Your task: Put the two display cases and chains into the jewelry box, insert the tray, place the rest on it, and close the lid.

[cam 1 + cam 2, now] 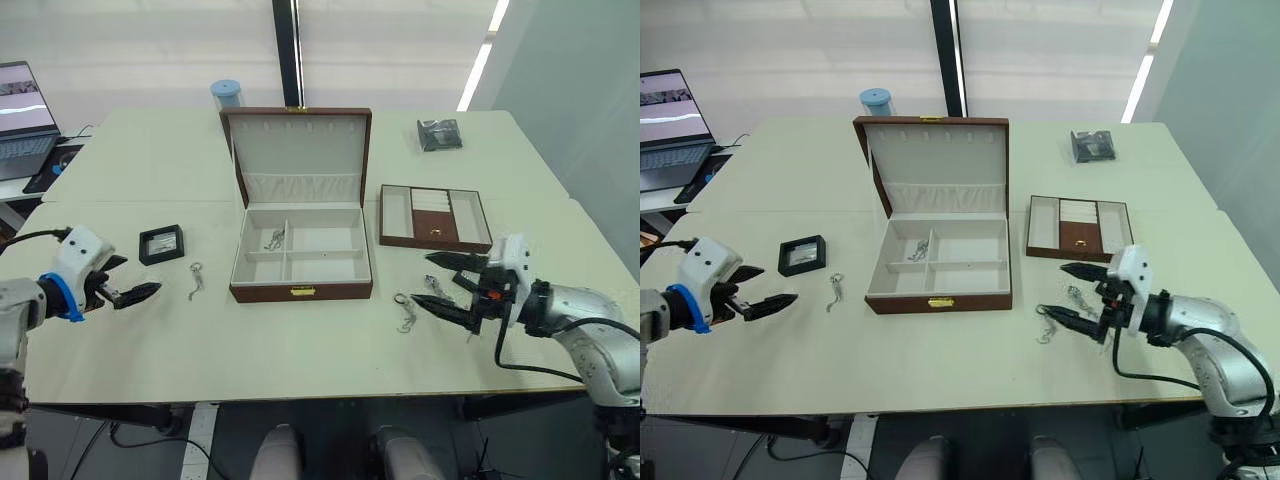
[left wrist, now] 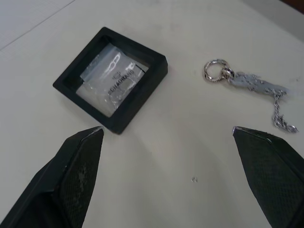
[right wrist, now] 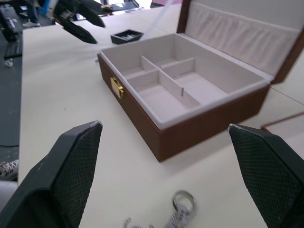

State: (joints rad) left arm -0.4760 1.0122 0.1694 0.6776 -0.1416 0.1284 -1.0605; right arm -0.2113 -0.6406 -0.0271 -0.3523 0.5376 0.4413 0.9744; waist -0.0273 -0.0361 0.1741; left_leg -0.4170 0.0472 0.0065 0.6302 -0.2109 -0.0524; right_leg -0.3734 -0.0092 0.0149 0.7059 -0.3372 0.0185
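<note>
So we're early in the loading step, I'd say: the jewelry box sits mid-counter with its lid standing up at its 12 o'clock, and one chain is already lying in the back-left compartment (the other three compartments look bare).

Both my arms are empty right now. The left gripper has its jaws spread wide, aimed between a display case and a chain with a ring end lying just beside it. The right gripper is wide open too, hovering by another chain at the box's 4 o'clock.

Next I reckon each side drops onto its chain and pinches, which is fiddly with something that thin.

The tray waits at the box's 3 o'clock with a small gold pull on it, and the second case is way off at 1 o'clock.
</note>
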